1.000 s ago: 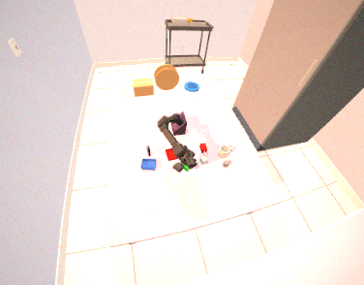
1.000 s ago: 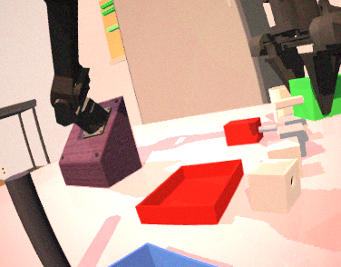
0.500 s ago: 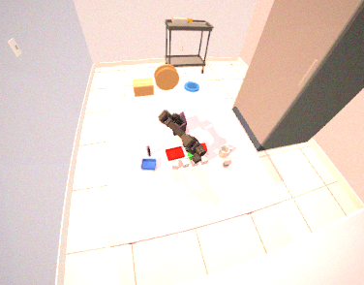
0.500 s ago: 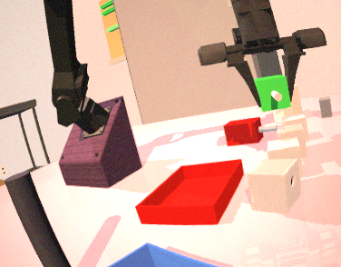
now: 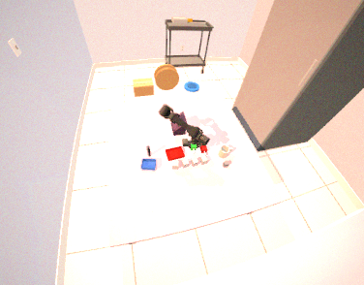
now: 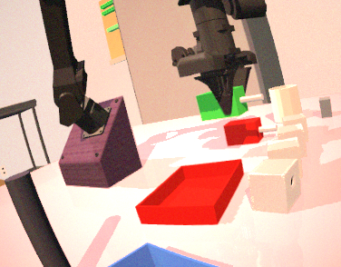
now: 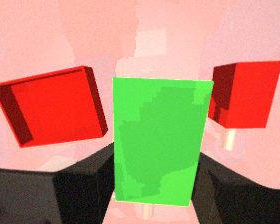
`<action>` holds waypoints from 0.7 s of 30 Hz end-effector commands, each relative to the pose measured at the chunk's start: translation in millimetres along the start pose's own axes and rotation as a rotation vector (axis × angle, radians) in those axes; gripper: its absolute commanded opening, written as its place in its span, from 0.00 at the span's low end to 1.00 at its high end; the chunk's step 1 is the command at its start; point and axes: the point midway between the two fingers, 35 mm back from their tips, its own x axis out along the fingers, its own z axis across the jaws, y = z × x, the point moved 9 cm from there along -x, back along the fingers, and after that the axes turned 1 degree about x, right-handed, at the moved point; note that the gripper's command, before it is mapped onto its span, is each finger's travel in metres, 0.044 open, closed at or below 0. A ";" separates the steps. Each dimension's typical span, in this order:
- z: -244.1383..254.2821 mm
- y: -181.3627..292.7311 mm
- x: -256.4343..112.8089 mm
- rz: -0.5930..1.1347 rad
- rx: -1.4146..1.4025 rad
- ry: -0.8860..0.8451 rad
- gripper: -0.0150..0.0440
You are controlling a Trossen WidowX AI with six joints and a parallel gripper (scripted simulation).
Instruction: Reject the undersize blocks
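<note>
My gripper (image 5: pixel 194 144) (image 6: pixel 226 110) (image 7: pixel 151 143) is shut on the green GO gauge (image 5: pixel 194 146) (image 6: pixel 210 108) (image 7: pixel 158 135), a green block with a pale pin. It holds the gauge behind the row of blocks, beside the red block with a pin (image 5: pixel 203 148) (image 6: pixel 235 133) (image 7: pixel 256 95). The red reject tray (image 5: pixel 175 153) (image 6: pixel 188 191) (image 7: pixel 56 110) holds nothing. Several pale steel blocks stand in a row: the nearest block (image 6: pixel 269 186) shows a hole, and the end block (image 5: pixel 204 160) stands at the right. None shows clearly in the wrist view.
A blue tray (image 5: pixel 148 165) (image 6: pixel 151 259) and a dark upright cylinder (image 5: pixel 148 151) (image 6: pixel 35 218) are left of the red tray. A cream cylinder (image 5: pixel 224 152) (image 6: pixel 284 103) and a small grey piece (image 5: pixel 227 164) (image 6: pixel 326 108) stand beyond the row. The purple arm base (image 6: pixel 102 154) is behind.
</note>
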 end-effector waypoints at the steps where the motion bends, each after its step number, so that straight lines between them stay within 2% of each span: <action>1: -2.4 -18.1 0.2 0.009 -0.222 0.007 0.25; 21: -3.5 -16.3 34.1 0.009 -0.222 0.008 0.25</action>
